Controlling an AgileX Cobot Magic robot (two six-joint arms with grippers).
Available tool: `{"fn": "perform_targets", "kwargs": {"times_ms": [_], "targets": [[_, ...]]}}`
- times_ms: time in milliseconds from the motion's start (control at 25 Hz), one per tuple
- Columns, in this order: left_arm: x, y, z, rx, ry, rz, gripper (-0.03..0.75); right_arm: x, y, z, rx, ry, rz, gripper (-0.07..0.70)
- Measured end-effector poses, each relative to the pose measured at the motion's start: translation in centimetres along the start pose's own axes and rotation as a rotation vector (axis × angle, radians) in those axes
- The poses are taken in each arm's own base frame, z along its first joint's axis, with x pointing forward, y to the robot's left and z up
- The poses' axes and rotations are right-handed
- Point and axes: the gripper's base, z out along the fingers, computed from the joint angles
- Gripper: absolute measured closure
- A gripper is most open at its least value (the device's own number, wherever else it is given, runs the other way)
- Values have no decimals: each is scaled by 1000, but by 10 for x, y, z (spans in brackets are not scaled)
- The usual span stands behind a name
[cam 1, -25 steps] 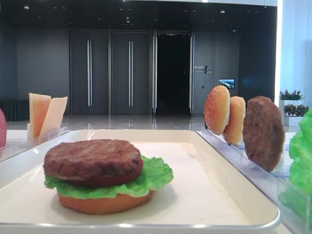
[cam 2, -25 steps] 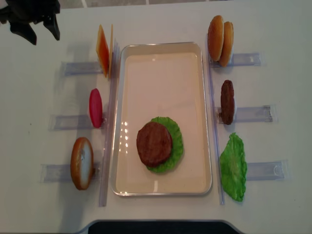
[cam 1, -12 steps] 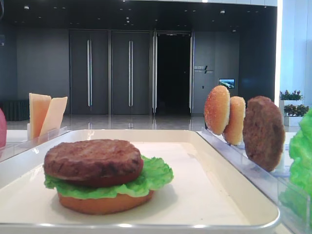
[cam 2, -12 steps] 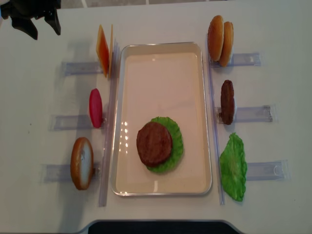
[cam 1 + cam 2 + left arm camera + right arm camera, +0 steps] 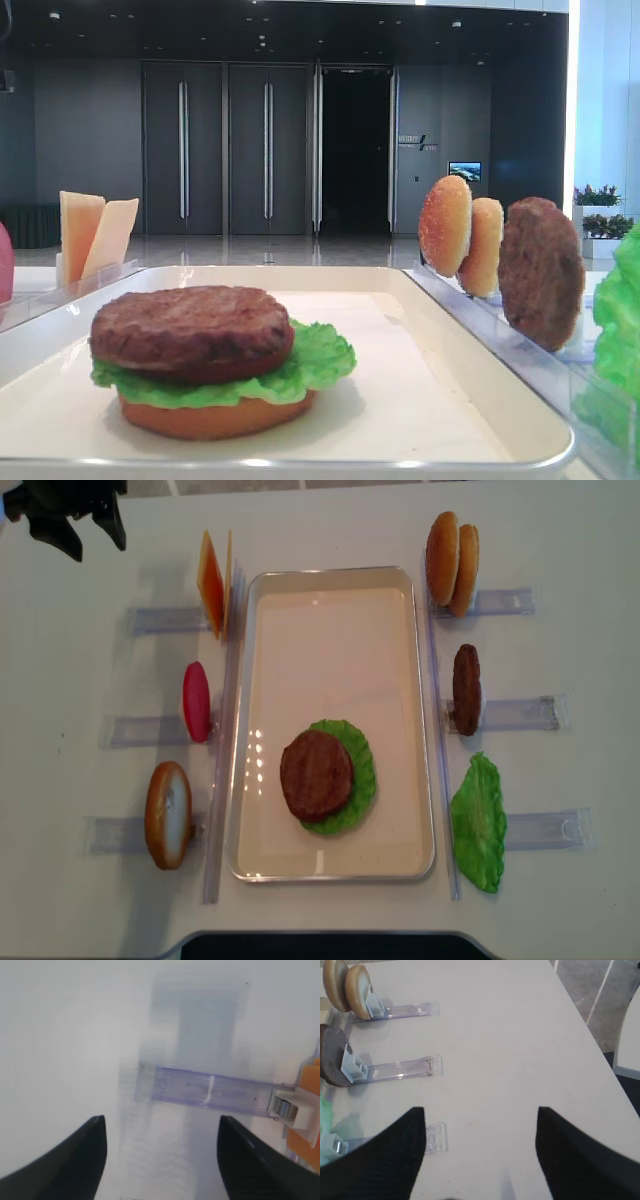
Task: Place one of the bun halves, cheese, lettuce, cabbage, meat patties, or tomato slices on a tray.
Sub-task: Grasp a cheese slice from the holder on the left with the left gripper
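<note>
The tray (image 5: 250, 720) lies lengthwise in the middle of the white worktop (image 5: 560, 540), and everything else is ranged about it. On the tray's near half sits a stack: a bun base, a lettuce leaf (image 5: 358, 770) and a meat patty (image 5: 316, 774) on top. On clear racks along the tray's left side stand the cheese (image 5: 210, 580) at the far end, two slices on edge leaning together, then a pink-red slice (image 5: 196, 701) at the middle, then a bun half (image 5: 167, 814) at the near end. Along the tray's right side stand two more bun halves (image 5: 452, 550) at the far end, a second patty (image 5: 466, 689) at the middle and another lettuce leaf (image 5: 478, 823) at the near end.

The left gripper (image 5: 78, 535) hangs over the worktop's far left corner, left of the cheese and apart from it, with the cheese's clear rack (image 5: 210, 1089) lying between; in the left wrist view the orange cheese edge shows only at the right margin. Its jaws stand wide apart, with nothing between them.

The right gripper (image 5: 480, 1155) is over bare worktop to the right of the tray's right-hand racks, jaws spread and empty.
</note>
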Motion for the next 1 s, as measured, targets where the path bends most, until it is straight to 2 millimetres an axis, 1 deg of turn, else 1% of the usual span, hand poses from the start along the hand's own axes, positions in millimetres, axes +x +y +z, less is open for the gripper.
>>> {"fn": "perform_targets", "kwargs": {"times_ms": [40,120,400,520,600,720,1000], "targets": [[0,-3,0,-5,-1,-6,197,0,0,0,0,0,0,154],[2,-17,0,0,-1,-4,197,0,0,0,0,0,0,154],[21,-98,-4,42,2,94,197,0,0,0,0,0,0,154],[32,-127,-7,53,2,133,197,0,0,0,0,0,0,154],[38,-141,-8,55,0,150,197,0,0,0,0,0,0,154],[43,-152,-9,59,0,161,197,0,0,0,0,0,0,154],[44,-154,-9,52,-7,161,197,0,0,0,0,0,0,154]]}}
